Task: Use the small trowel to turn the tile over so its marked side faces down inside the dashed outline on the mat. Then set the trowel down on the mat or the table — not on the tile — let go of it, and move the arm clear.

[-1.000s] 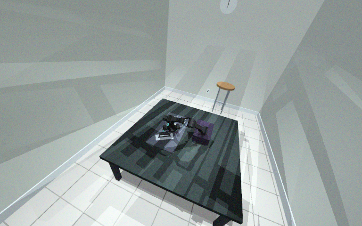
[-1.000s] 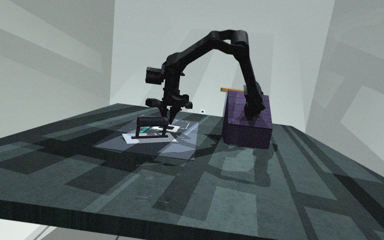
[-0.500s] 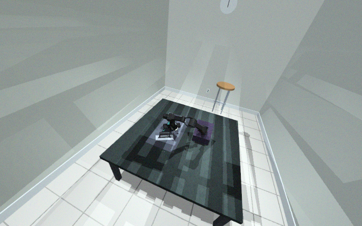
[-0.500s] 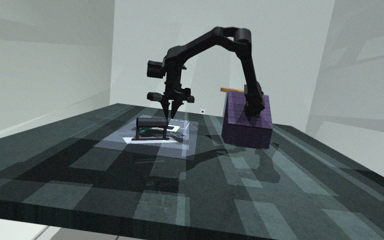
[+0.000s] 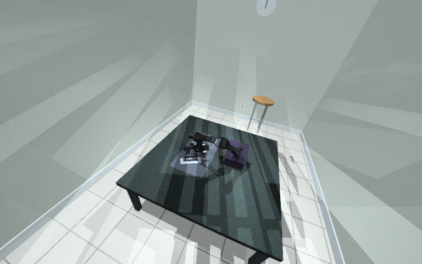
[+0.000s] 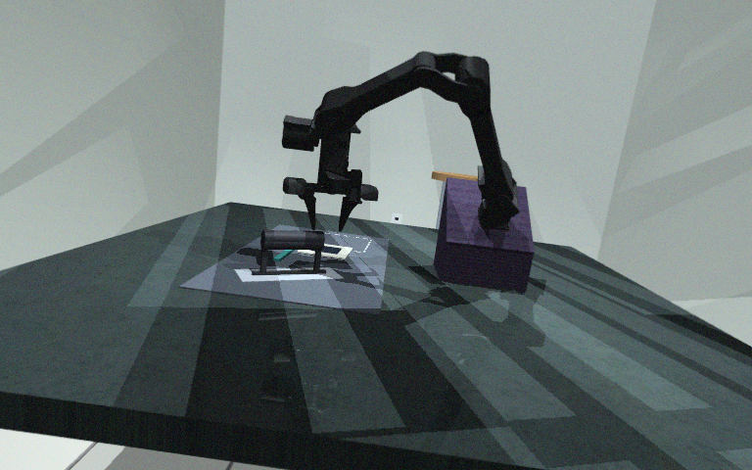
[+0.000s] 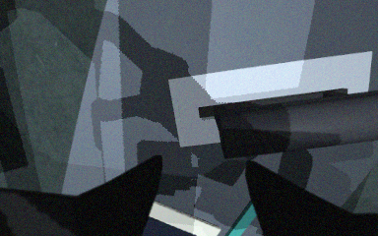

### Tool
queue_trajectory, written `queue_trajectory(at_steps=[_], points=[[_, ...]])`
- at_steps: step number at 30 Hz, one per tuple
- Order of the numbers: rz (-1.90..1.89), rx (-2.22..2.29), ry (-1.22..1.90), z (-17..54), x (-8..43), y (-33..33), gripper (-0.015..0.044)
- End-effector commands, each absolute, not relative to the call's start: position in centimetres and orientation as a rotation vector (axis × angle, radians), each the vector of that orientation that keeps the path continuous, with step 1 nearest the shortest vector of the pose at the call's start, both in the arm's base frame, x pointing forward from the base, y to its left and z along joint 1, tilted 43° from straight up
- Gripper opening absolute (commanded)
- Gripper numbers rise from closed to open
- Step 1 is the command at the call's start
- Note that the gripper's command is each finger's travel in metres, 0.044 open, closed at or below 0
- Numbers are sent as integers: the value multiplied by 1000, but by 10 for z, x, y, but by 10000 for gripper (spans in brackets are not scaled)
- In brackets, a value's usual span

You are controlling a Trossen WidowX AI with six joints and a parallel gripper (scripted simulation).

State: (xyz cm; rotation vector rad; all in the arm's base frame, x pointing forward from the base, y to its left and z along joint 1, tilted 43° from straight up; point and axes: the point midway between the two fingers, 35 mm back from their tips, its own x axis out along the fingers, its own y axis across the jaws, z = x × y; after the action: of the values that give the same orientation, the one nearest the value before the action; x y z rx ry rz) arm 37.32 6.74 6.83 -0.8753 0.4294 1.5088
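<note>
From here the gripper (image 5: pixel 197 152) (image 6: pixel 327 229) (image 7: pixel 204 164) stands about half open, nothing between its fingers, above the mat (image 5: pixel 199 172) (image 6: pixel 354 296) (image 7: pixel 162 25). The trowel (image 5: pixel 194 156) (image 6: pixel 293 239) (image 7: pixel 315 125) sits on the mat's near side, handle raised over its pale blade. Beyond it lies the tile (image 6: pixel 332 251) (image 7: pixel 184 218), dark patch upward, beside a teal strip (image 6: pixel 283 254) (image 7: pixel 242 221)
</note>
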Motion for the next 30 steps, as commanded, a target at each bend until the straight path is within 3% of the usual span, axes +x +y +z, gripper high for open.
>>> queue_trajectory(at_steps=[1, 30], points=[[1456, -752, 532, 73, 380, 68, 270], [989, 52, 1124, 106, 415, 78, 270]])
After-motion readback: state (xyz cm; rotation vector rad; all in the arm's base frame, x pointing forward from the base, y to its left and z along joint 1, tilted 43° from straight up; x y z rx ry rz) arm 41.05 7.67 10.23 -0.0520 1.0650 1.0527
